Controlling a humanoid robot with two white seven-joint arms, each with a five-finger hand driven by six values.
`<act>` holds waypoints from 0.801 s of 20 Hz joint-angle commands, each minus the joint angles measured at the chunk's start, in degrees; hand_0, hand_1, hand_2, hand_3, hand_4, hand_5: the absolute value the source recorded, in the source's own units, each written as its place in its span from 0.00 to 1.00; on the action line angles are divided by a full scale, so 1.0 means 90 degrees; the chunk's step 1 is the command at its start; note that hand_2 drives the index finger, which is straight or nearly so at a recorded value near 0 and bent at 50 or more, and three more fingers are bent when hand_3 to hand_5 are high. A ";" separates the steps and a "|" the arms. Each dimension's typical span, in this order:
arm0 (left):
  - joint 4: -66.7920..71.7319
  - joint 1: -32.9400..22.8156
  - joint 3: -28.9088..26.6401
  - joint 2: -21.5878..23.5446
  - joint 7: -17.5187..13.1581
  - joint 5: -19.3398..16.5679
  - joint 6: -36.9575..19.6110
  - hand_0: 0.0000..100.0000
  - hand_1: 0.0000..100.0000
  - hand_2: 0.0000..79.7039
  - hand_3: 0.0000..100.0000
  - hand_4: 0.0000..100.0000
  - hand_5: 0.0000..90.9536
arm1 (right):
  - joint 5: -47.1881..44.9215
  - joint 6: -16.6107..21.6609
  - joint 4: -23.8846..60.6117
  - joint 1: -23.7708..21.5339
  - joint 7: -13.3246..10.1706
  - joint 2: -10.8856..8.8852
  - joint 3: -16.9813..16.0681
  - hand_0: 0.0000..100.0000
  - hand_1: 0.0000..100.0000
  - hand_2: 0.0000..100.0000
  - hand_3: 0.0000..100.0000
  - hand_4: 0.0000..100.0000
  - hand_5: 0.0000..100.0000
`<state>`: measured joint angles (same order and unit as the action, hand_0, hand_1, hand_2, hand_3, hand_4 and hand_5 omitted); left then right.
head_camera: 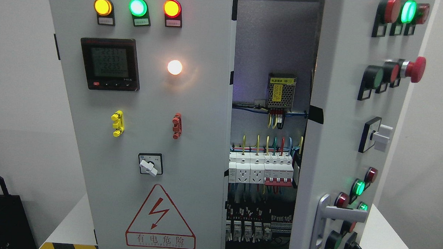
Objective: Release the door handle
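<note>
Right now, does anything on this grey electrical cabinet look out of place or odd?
Yes: the right grey cabinet door stands swung open, exposing white circuit breakers and coloured wiring inside. Its silver lever handle is free; no robot hand shows.

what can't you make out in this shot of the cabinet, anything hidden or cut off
Head view only:
- Both robot hands: out of frame, so whether the door handle was just let go cannot be told.
- Right door: swung open and seen at an angle, so its buttons overlap; its bottom is cut off by the lower edge.
- Breakers inside: partly hidden behind that door.
- Meter digits and lamp labels: too small to read.
</note>
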<state>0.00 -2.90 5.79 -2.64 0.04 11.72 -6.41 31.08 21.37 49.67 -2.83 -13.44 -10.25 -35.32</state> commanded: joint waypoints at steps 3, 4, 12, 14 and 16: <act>-0.0195 0.0000 0.0002 0.0000 0.0005 0.0007 -0.0001 0.12 0.39 0.00 0.00 0.00 0.00 | -0.1098 -0.0381 -0.4248 -0.0262 0.0242 0.0103 0.0447 0.53 0.20 0.10 0.22 0.20 0.15; -0.0195 0.0000 -0.0008 0.0000 0.0005 -0.0003 -0.0001 0.12 0.39 0.00 0.00 0.00 0.00 | -0.1322 -0.0518 -0.4337 -0.0272 0.0320 0.0123 0.0651 0.52 0.19 0.08 0.18 0.16 0.09; -0.0195 0.0000 0.0002 0.0000 0.0005 -0.0003 -0.0001 0.12 0.39 0.00 0.00 0.00 0.00 | -0.1657 -0.2012 -0.4484 -0.0760 0.1433 0.0346 0.1873 0.49 0.15 0.03 0.00 0.00 0.00; -0.0195 0.0000 0.0001 0.0000 0.0005 -0.0003 -0.0001 0.12 0.39 0.00 0.00 0.00 0.00 | -0.1647 -0.2207 -0.4494 -0.0847 0.1571 0.0426 0.2058 0.48 0.13 0.00 0.00 0.00 0.00; -0.0195 0.0000 0.0002 0.0000 0.0005 0.0007 -0.0001 0.12 0.39 0.00 0.00 0.00 0.00 | -0.1647 -0.2305 -0.4503 -0.0887 0.1571 0.0435 0.2526 0.46 0.14 0.00 0.00 0.00 0.00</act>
<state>0.00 -2.90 5.79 -2.64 0.04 11.71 -6.41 17.46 2.49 19.39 -8.81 -0.56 -8.32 -24.56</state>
